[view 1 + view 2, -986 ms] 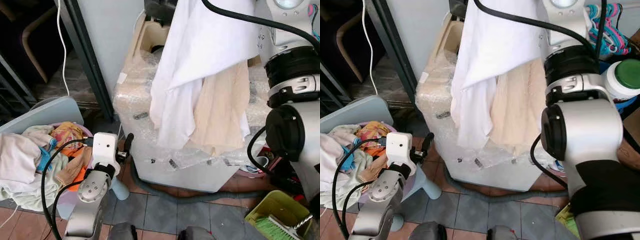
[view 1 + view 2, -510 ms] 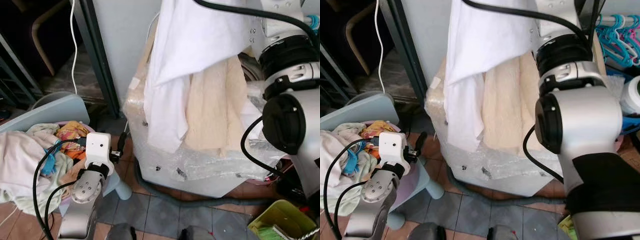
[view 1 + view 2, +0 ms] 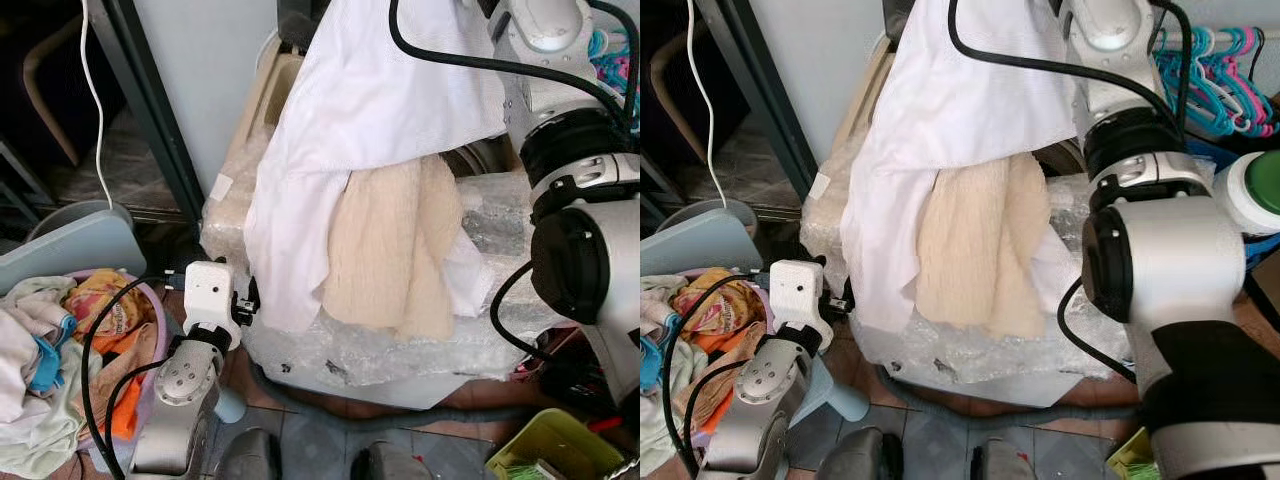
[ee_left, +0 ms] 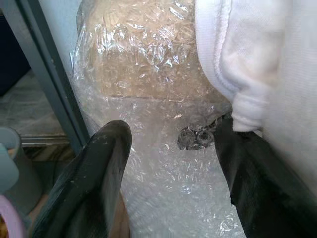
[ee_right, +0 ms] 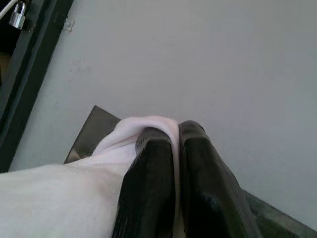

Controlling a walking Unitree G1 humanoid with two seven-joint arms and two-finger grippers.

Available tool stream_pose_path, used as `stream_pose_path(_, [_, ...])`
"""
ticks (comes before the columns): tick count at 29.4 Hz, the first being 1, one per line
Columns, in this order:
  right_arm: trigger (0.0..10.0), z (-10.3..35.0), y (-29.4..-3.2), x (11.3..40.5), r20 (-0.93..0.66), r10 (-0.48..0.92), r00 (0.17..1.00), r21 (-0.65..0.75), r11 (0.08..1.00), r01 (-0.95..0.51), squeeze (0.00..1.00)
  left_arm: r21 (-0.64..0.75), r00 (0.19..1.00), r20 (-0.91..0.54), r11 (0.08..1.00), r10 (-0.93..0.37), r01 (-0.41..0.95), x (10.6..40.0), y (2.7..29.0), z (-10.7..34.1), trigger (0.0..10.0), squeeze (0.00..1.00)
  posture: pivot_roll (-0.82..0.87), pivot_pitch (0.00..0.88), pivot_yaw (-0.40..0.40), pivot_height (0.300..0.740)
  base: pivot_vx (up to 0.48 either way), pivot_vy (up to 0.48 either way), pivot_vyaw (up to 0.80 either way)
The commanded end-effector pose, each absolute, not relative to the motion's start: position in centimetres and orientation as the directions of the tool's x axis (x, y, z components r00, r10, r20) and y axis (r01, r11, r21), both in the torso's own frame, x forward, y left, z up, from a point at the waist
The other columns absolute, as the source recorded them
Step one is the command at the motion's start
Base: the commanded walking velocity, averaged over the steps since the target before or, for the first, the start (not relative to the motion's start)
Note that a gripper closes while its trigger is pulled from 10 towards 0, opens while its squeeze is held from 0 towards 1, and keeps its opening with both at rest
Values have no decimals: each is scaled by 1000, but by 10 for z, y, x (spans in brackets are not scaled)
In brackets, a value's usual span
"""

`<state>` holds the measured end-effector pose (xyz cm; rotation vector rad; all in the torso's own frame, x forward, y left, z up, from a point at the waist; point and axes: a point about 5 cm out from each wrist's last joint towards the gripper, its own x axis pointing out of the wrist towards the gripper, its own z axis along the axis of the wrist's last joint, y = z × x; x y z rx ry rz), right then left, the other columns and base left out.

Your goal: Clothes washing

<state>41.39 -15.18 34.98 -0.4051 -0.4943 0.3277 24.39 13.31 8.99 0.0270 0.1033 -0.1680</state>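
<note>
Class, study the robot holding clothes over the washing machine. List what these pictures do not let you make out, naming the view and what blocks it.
- Washing machine opening: eye views, covered by the white garment and beige towel.
- Machine's surface detail: left wrist view, blurred by bubble wrap between the left gripper fingers.
- Laundry basket contents: left eye view, cut off by the left edge.
- Garment's full shape: right wrist view, right gripper fingers hide it.
</note>
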Motion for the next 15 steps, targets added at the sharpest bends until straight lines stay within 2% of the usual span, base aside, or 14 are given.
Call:
stream_pose_path(1, [10000,327,-146,418,275,438,856,-443,848,-292,0,31,981,-123,987,-153,158,244,135,88,10000,0,18,62,11,740,0,0,0])
stream_pose_path(4, [10000,288,-159,418,153,423,893,-445,836,-320,0,27,980,-124,987,-156,160,244,135,88,10000,0,15,63,11,740,0,0,0])
stream_pose_path(11, [10000,261,-174,416,42,404,914,-412,840,-353,0,31,977,-131,984,-170,175,247,134,87,10000,0,4,56,26,740,0,0,0])
stream_pose_path(12, [10000,260,-175,415,42,394,918,-419,841,-342,1000,32,977,-130,984,-172,177,247,134,87,10000,0,4,56,26,740,0,0,0])
stream_pose_path(15, [10000,269,-176,411,132,430,893,-423,839,-341,1000,34,976,-127,983,-175,180,248,133,87,10000,0,5,54,27,740,0,0,0])
